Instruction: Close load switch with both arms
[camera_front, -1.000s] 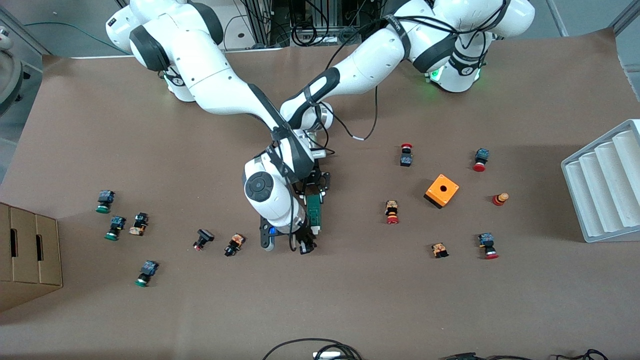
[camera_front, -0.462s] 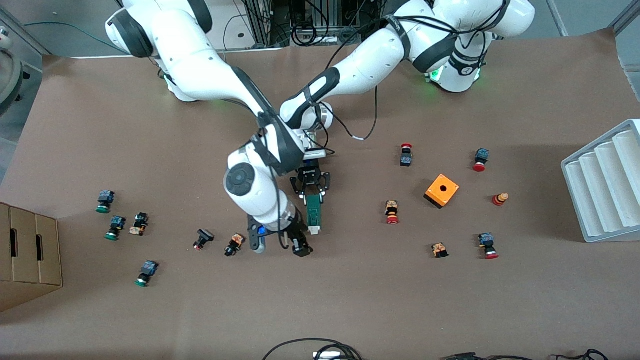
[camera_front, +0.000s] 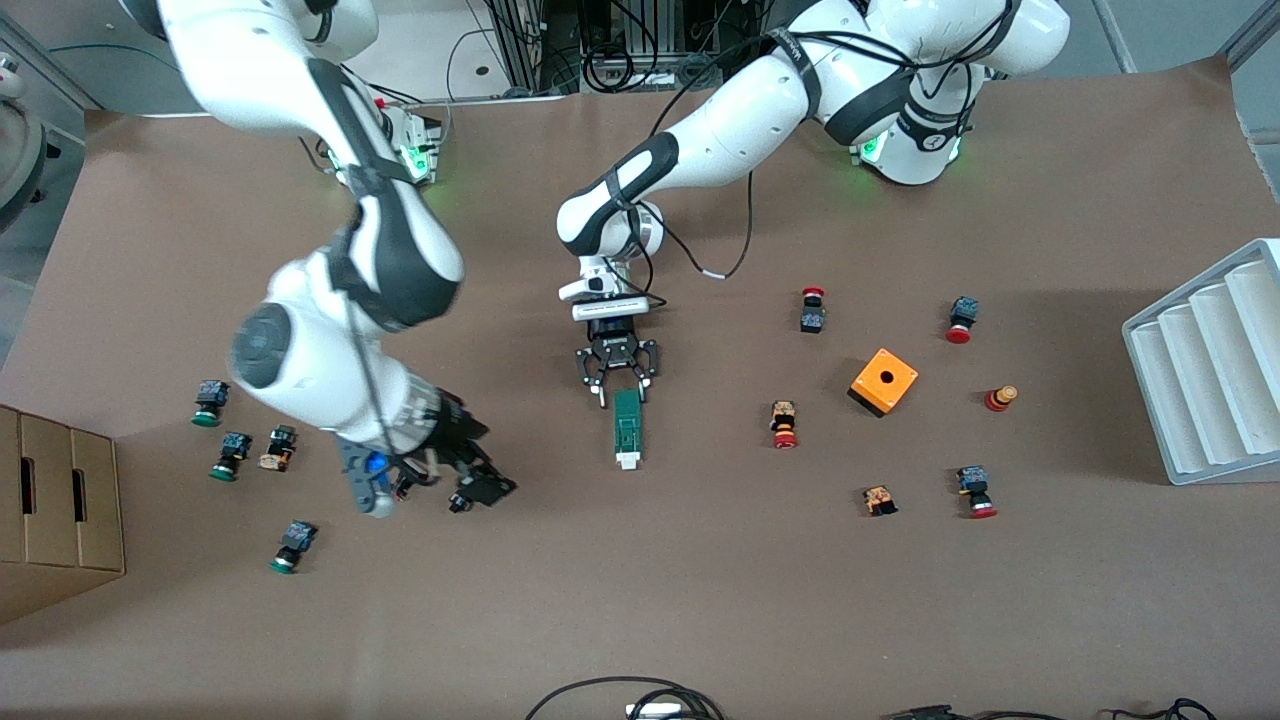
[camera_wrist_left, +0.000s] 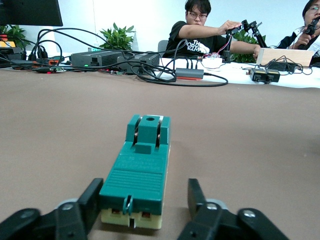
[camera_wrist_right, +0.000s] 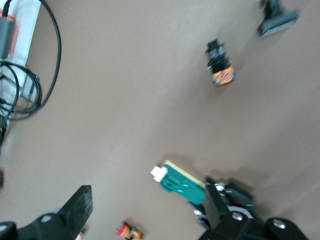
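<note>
The load switch (camera_front: 627, 430) is a narrow green block lying flat mid-table, its white tab (camera_front: 628, 462) at the end nearer the front camera. My left gripper (camera_front: 622, 398) is low at the switch's other end. It is open, with a finger on each side of the block and nothing gripped. In the left wrist view the switch (camera_wrist_left: 137, 170) lies between the fingers (camera_wrist_left: 90, 200) with a gap beside it. My right gripper (camera_front: 478, 490) hangs open and empty in the air, toward the right arm's end. The right wrist view shows the switch (camera_wrist_right: 182, 184) below it.
An orange box (camera_front: 884, 381) with a hole and several red-capped push-buttons (camera_front: 784, 424) lie toward the left arm's end, near a white ridged tray (camera_front: 1210, 370). Green-capped push-buttons (camera_front: 230, 455) and a cardboard box (camera_front: 55, 510) are toward the right arm's end.
The right arm rose off the switch and swung toward its own end of the table, its jaws opening. The left gripper opened wider at the switch, which stays flat on the table.
</note>
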